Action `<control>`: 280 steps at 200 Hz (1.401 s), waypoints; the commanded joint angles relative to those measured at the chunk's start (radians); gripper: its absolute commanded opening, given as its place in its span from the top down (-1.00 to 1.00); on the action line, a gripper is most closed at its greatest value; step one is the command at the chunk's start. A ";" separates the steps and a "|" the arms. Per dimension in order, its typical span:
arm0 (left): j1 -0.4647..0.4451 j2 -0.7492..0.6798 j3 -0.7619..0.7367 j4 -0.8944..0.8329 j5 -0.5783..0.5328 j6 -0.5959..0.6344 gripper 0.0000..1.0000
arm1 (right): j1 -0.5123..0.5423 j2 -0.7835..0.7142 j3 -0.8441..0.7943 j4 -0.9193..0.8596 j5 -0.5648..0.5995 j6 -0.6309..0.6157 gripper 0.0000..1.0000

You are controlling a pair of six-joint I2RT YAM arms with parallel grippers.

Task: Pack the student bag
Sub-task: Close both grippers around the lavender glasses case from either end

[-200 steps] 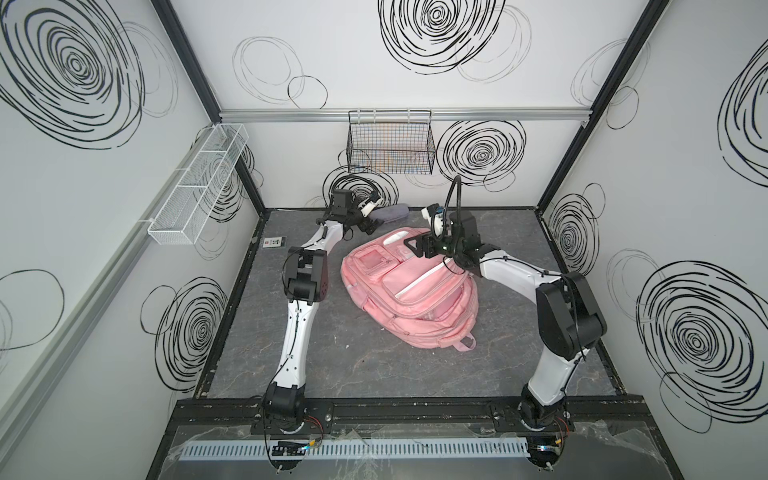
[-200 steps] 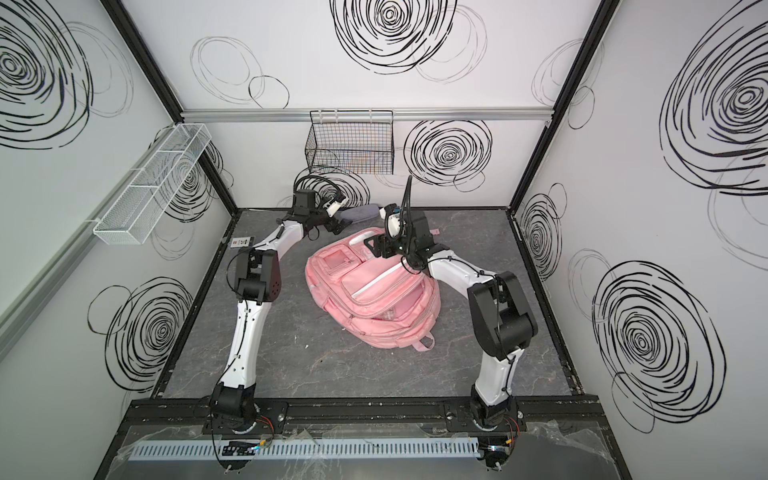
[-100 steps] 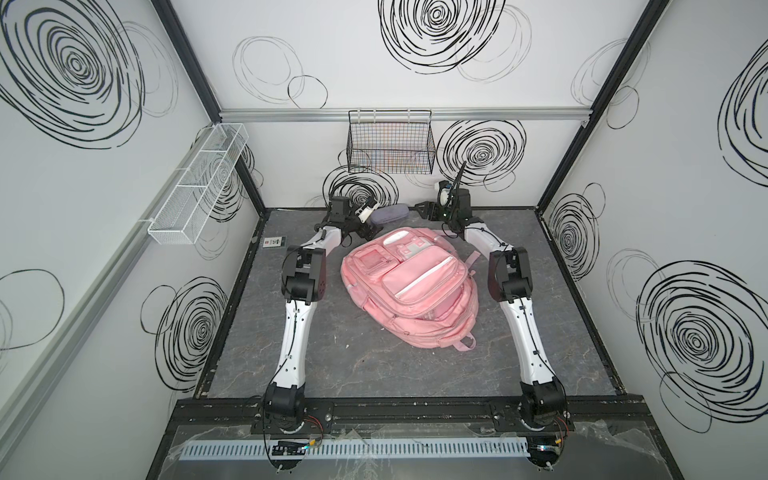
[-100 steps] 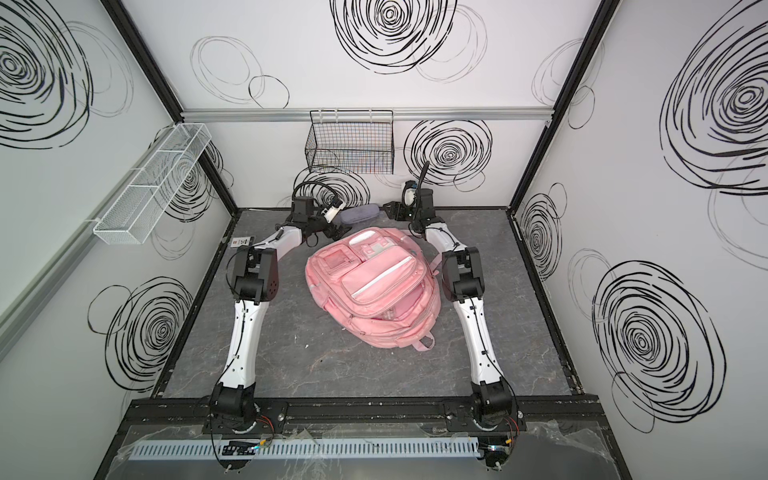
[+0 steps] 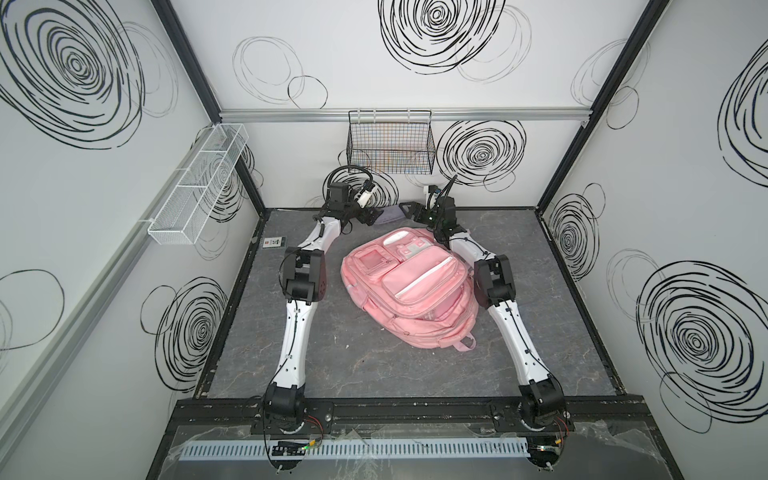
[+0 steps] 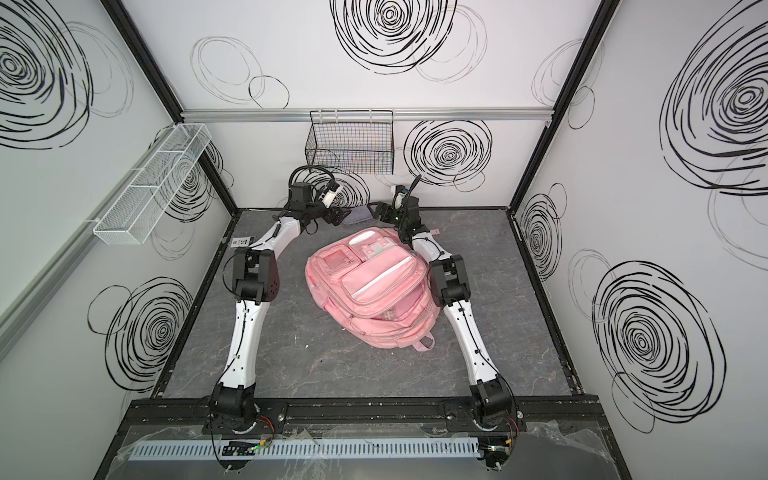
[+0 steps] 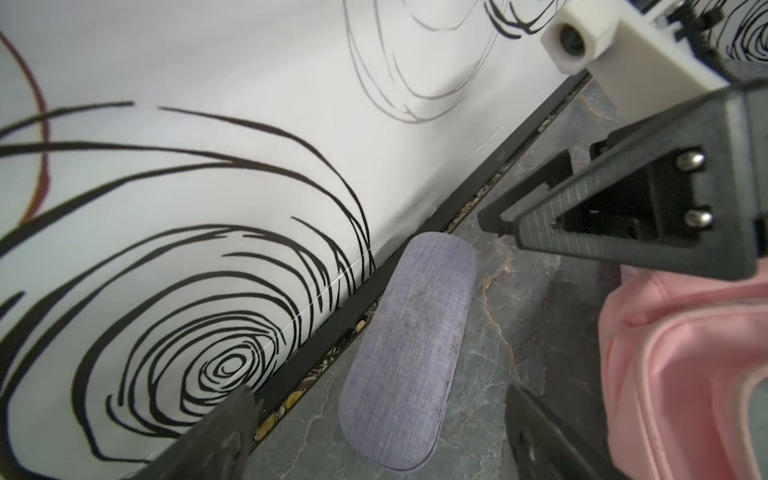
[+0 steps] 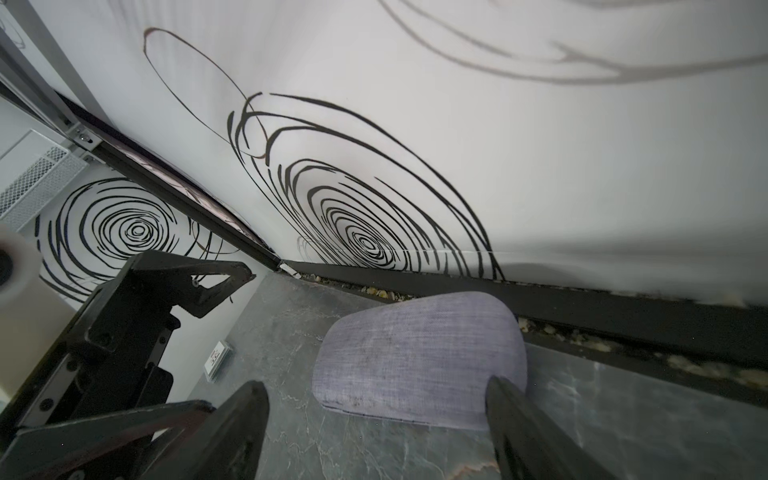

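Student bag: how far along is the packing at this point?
Done: nothing visibly packed; the student bag lies flat, front up. In hand: nothing held; the left gripper and right gripper both stand open at opposite ends of the grey fabric glasses case by the back wall. Left: grasp the case and put it in the bag.

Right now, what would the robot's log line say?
left gripper: open, near grey case | right gripper: open, near grey case | grey case: flat at table far edge | student bag: lying mid-table
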 commanded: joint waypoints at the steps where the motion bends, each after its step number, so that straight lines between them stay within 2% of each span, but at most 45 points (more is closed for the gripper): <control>1: -0.008 0.050 0.050 -0.021 -0.050 -0.058 -0.92 | 0.002 0.033 0.030 0.084 0.057 0.109 -0.71; 25: -0.008 0.064 0.083 -0.051 -0.050 -0.127 -0.92 | 0.015 0.040 0.030 0.096 0.072 0.133 -0.71; 50: -0.008 0.082 0.109 -0.055 0.017 -0.251 -0.97 | 0.023 0.038 0.030 0.082 0.076 0.141 -0.67; 60: -0.008 0.090 0.116 -0.039 0.040 -0.298 -0.99 | 0.022 0.034 0.028 0.074 0.059 0.149 -0.64; 74: -0.015 0.103 0.129 -0.024 0.015 -0.360 -1.00 | 0.022 0.018 0.017 0.059 0.023 0.156 -0.57; 94: -0.020 0.128 0.166 -0.027 0.015 -0.423 -0.99 | 0.020 -0.037 -0.058 0.057 -0.034 0.166 -0.51; 137: -0.018 0.163 0.220 -0.052 -0.042 -0.490 -0.91 | 0.022 -0.204 -0.293 0.031 -0.070 0.135 -0.49; 159: -0.020 0.171 0.222 -0.064 -0.034 -0.534 -0.85 | 0.023 -0.269 -0.372 0.032 -0.086 0.142 -0.48; 208: -0.030 0.201 0.235 -0.076 -0.010 -0.653 -0.77 | 0.020 -0.368 -0.453 0.010 -0.120 0.112 -0.46; 280: -0.057 0.217 0.237 -0.061 0.044 -0.689 -0.67 | -0.016 -0.435 -0.571 0.019 -0.100 0.089 -0.46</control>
